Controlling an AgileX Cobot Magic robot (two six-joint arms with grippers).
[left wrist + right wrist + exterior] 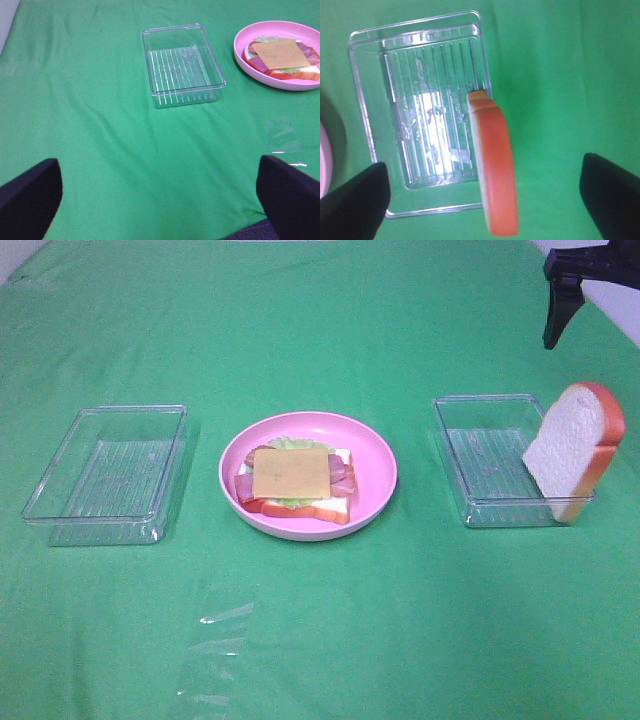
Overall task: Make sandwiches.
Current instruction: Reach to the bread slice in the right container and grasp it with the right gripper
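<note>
The partly stacked sandwich (292,480) lies on the round pink plate (375,455): a bottom bread slice, green lettuce, reddish bacon, and a yellow cheese square (291,472) on top. It also shows in the left wrist view (282,57). A second bread slice (572,448) stands on edge, leaning on the right wall of the right clear tray (480,445). In the right wrist view the slice (495,170) shows its orange crust. My right gripper (481,162) is open and empty, high above the slice, and shows at the far right in the high view (562,310). My left gripper (157,161) is open and empty.
An empty clear tray (105,475) sits left of the plate, also in the left wrist view (182,65). A green cloth (320,640) covers the table. A patch of clear tape or film (220,640) glints on the cloth in front of the plate.
</note>
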